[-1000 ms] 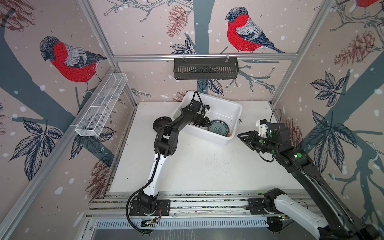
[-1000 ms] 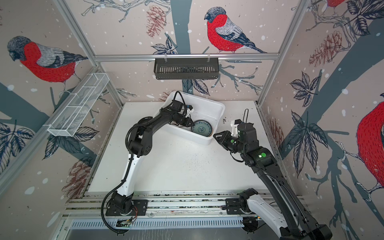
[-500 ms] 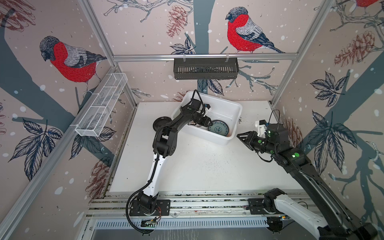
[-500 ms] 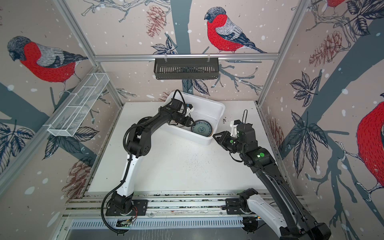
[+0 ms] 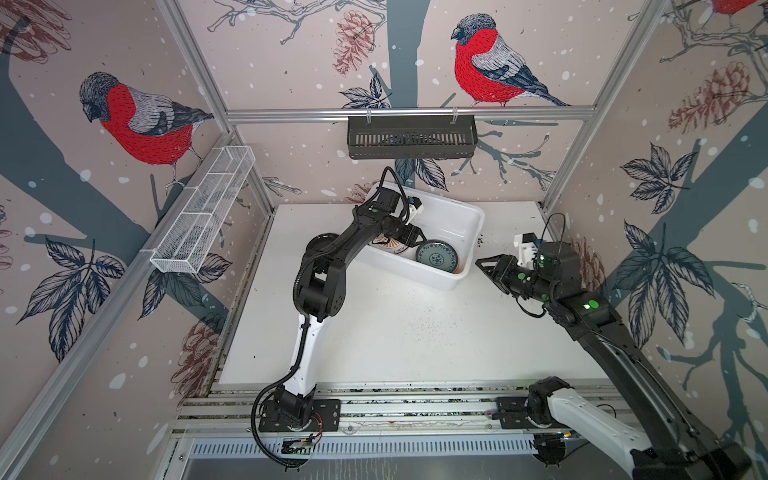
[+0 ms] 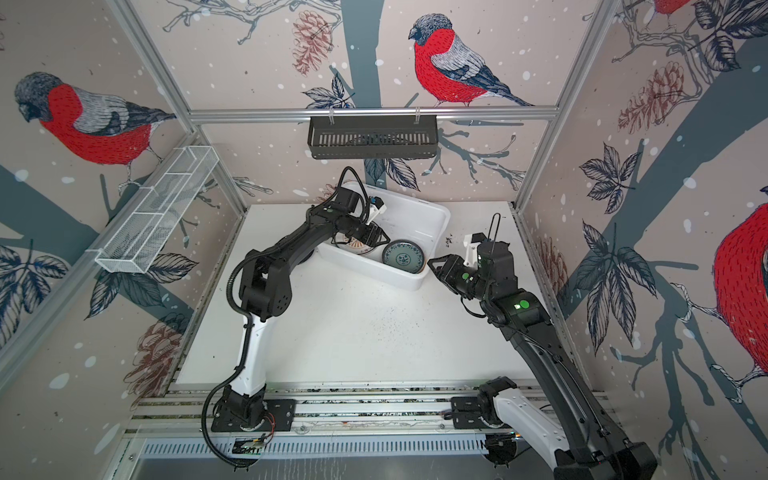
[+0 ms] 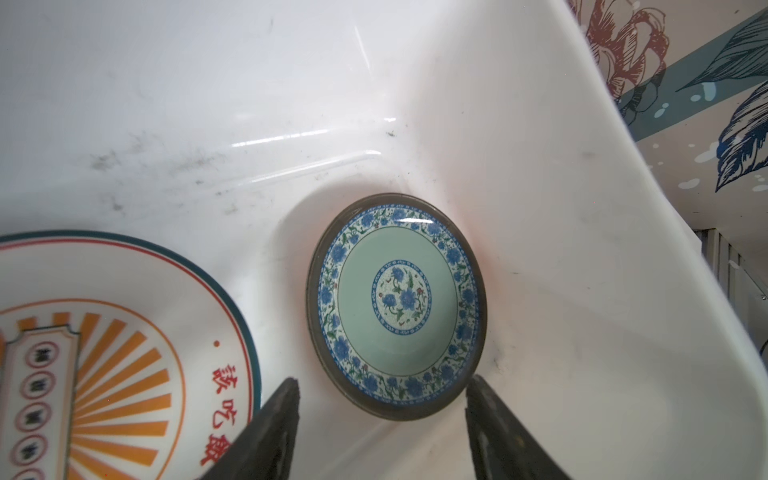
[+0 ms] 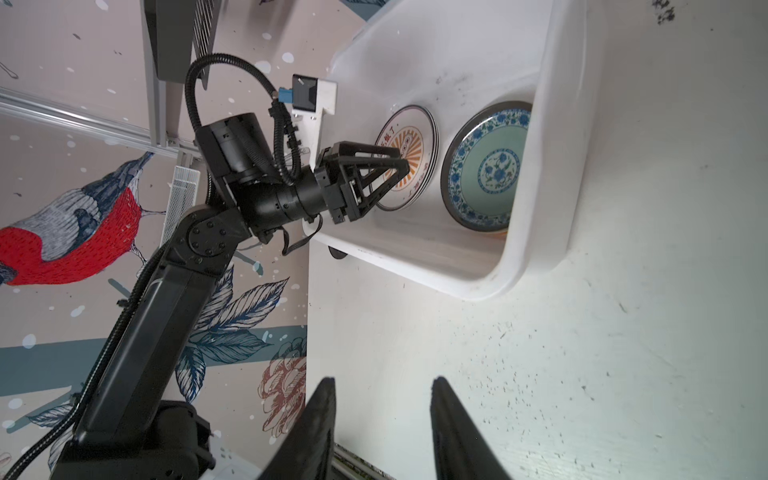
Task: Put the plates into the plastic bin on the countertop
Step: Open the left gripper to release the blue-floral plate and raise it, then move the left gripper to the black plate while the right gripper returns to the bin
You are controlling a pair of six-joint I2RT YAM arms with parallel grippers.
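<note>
The white plastic bin [image 5: 465, 216] [image 6: 436, 214] stands at the back of the countertop [image 5: 415, 332]. Inside lie an orange-sunburst plate [image 5: 390, 249] [image 7: 104, 332] [image 8: 411, 141] and a teal-patterned plate [image 5: 437, 257] [image 7: 399, 303] [image 8: 486, 166], with an orange edge under the teal one. My left gripper [image 5: 415, 241] [image 7: 382, 382] is open inside the bin, just above the two plates and holding nothing. A black plate [image 5: 320, 240] rests on the countertop left of the bin, partly behind the left arm. My right gripper [image 5: 482, 262] [image 8: 382, 380] hovers open and empty right of the bin.
A black slotted basket [image 5: 411, 137] hangs on the back rail above the bin. A white wire-mesh rack [image 5: 203, 216] is fixed to the left wall. Aluminium rails [image 5: 415, 407] edge the countertop's front. Black specks dot the surface.
My left gripper's jaws have spread wide inside the bin, with the sunburst plate lying free below them. The right gripper's fingers have parted a little; that arm has barely moved.
</note>
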